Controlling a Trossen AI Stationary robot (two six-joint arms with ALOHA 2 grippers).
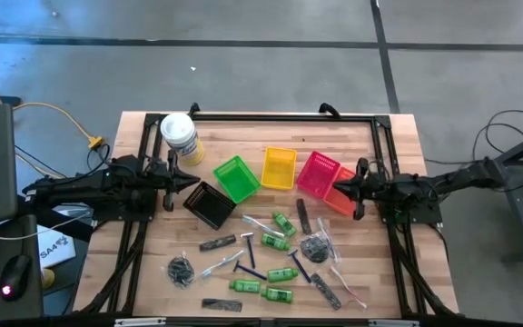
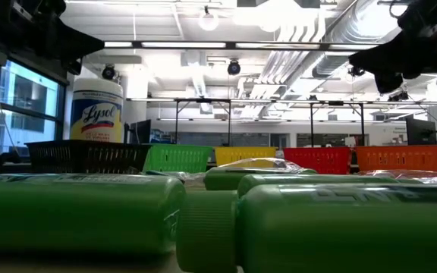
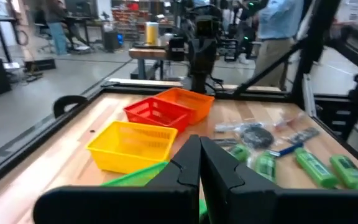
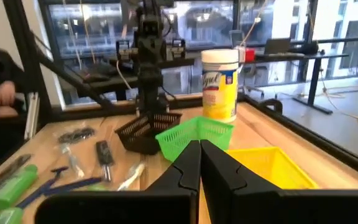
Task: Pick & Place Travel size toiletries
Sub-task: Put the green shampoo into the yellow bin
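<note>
While both arms wait at the table's sides, the left gripper (image 1: pixel 192 179) and right gripper (image 1: pixel 339 187) are each closed, holding nothing. The toiletries (image 1: pixel 280 263) lie scattered near the front edge.

"Lysol" on white-lidded tub (image 2: pixel 97 112) label (blue script, yellow band).

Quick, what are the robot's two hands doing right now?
Left end effector: closed, holding nothing, beside the black basket.
Right end effector: closed, holding nothing, over the orange basket.
</note>
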